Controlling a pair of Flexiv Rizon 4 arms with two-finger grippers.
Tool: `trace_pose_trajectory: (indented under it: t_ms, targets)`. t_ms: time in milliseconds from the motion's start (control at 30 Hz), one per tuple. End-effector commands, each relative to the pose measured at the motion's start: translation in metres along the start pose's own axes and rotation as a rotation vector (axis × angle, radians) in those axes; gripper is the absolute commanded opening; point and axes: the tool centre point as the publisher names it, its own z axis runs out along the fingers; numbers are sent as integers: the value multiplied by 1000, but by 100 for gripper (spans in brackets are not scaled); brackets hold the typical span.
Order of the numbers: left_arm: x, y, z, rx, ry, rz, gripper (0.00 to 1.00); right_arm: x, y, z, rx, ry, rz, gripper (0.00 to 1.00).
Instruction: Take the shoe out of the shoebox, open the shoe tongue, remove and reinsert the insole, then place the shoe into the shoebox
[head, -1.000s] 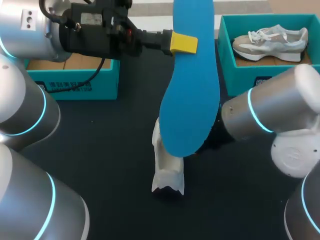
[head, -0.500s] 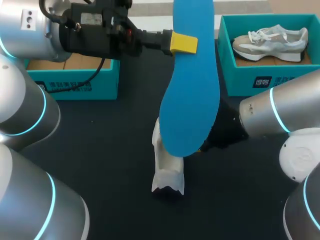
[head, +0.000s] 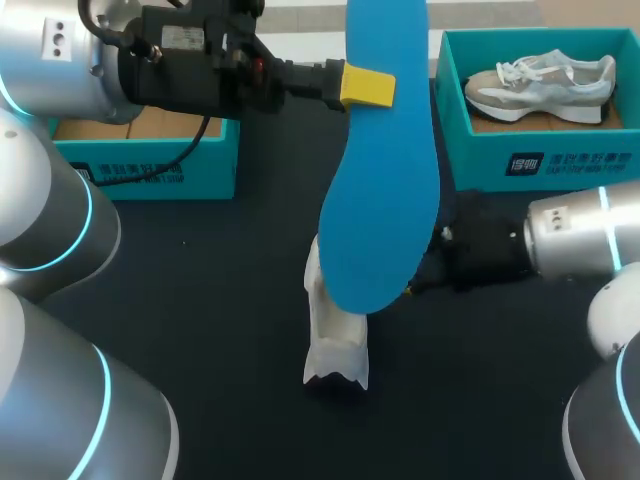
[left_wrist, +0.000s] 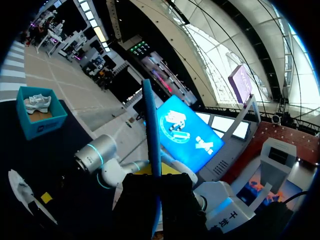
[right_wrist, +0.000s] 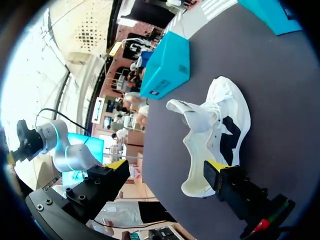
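High over the table hangs the blue insole (head: 380, 180), with my left gripper (head: 370, 88) shut on it near one end. The left wrist view has the insole (left_wrist: 152, 135) edge-on between that gripper's (left_wrist: 156, 182) black fingers. Under it the white shoe (head: 335, 345) lies on the dark table, partly hidden. In the right wrist view the shoe (right_wrist: 215, 125) stands upright just ahead of my right gripper (right_wrist: 167, 167), which stands open and empty. That gripper (head: 425, 278) sits low, right of the shoe.
A teal shoebox (head: 530, 160) at the back right holds a second grey-white shoe (head: 540, 85). Another teal shoebox (head: 150, 155) stands at the back left, under my left arm. The table's front is bare dark surface.
My right arm has drawn back to the right, so its black gripper now shows beside the insole. The left arm and the insole have not moved.
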Motion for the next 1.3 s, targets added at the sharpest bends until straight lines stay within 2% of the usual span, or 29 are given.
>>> trace_pose_trajectory:
  t_ms: [33,300,567,700,933,1000,1300]
  targets:
    - [-1,0,1,0,1,0,0,6,3,-29,6,116,5,100]
    - [-1,0,1,0,1,0,0,27,14,-41,27,53,4,100]
    - [-1,0,1,0,1,0,0,47,22,-58,-45,147,24,100]
    - [-1,0,1,0,1,0,0,57,27,-59,-46,135,-11,100]
    - [-1,0,1,0,1,0,0,63,33,-60,-40,166,2,100]
    - [-1,0,1,0,1,0,0,64,34,-59,-31,204,0,100]
    - [-1,0,1,0,1,0,0,64,37,-58,-35,176,2,100]
